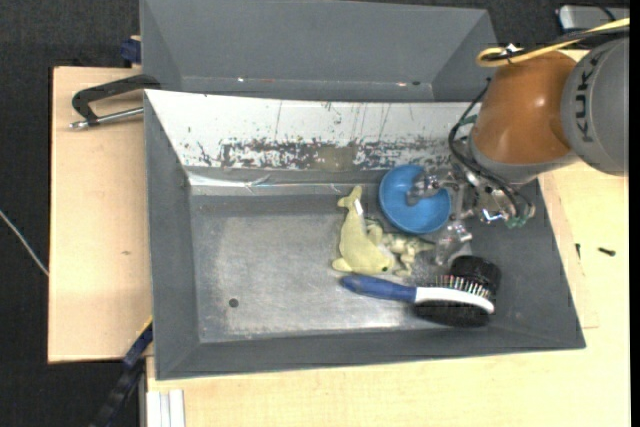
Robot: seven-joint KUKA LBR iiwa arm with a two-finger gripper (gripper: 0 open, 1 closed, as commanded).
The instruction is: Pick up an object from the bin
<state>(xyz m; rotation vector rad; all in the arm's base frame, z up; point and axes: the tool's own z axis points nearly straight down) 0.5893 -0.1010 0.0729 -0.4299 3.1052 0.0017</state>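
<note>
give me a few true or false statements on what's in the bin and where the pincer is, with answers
1. The brush has a red handle. False: the handle is blue.
2. The yellow toy lies beside the blue round thing. True.
3. The pincer is over the left half of the bin. False: it is at the right, by the blue round thing.
4. The brush lies lower in the view than the yellow toy. True.

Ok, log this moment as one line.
gripper: in bin, right side, beside blue round dish | nearby: yellow soft toy, blue-handled brush | hold: none seen
</note>
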